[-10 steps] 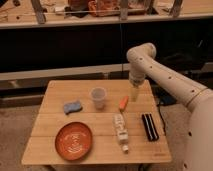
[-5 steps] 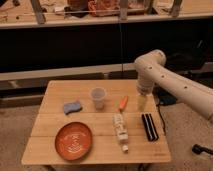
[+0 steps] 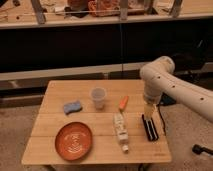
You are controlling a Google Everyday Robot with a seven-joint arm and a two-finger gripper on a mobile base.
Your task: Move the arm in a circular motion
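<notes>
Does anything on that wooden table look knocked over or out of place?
Only the white plastic bottle stands out: it lies on its side. The yellowish gripper of the cream-white arm hangs above the black rectangular block.

Cream arm (image 3: 170, 87) with dark dots, yellowish gripper (image 3: 149, 109) over the pale wood table (image 3: 60, 95); on it, a ringed orange plate (image 3: 74, 140) and a blue sponge (image 3: 73, 106).

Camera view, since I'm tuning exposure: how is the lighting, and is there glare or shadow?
In the camera view, even light covers the wooden table, with small glints on the orange plate; the space behind it is dark; the arm is brightly lit, its end effector hanging over the table by the black object.
</notes>
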